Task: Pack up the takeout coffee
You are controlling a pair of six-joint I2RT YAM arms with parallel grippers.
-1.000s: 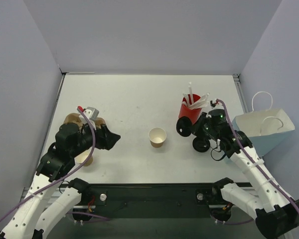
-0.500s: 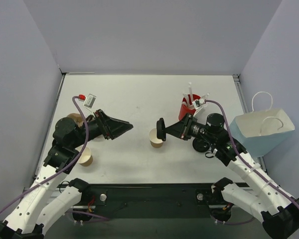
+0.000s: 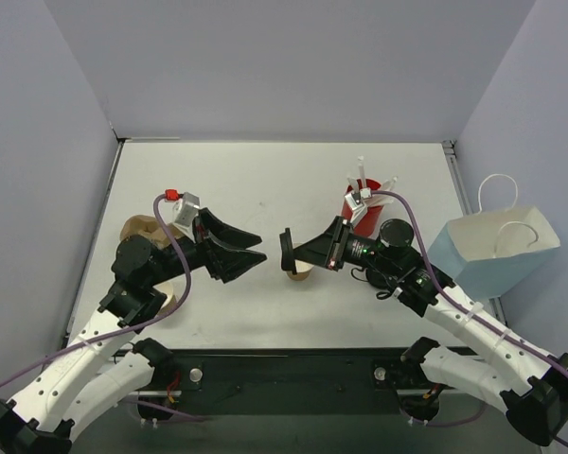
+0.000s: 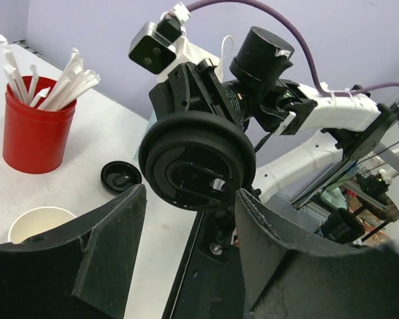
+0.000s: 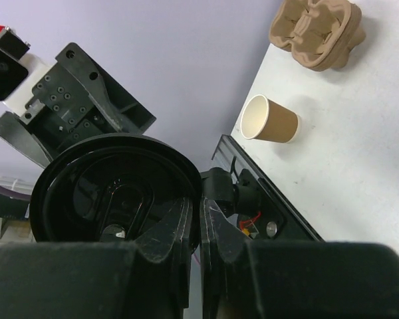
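The small tan kraft paper cup [image 3: 300,274] is mostly covered in the top view. The round black plastic lid [image 3: 287,249] and the right gripper [image 3: 297,254] sit over it, leaving only a sliver of its near side. From the left wrist its white inside shows at the bottom-left corner, cut by a black finger [image 4: 106,259]. A second tan paper cup [image 5: 269,119] stands upright near the moulded brown pulp cup carrier [image 3: 142,230]. From above it is half under the left arm. A spare black lid [image 4: 120,176] lies flat on the white table [image 3: 265,180] beside the red cup of white straws [image 3: 363,210]. In the top view the right arm hides that lid.

One second ago the right gripper was back by the red cup and the left gripper [image 3: 261,247] was over the carrier. Both have since come to the middle. Over the last half second the held lid has slid further left, across the cup.

The right gripper is pinched on the lid's rim and holds it on edge, just above and left of the open cup. The cup stands lidless at mid-table, well apart from the pale blue paper bag [image 3: 483,260] at the right edge. The left gripper's jaws are spread with nothing between them. Their tips point at the lid's face and seem to stop just short of it, though the angle leaves that unsure.
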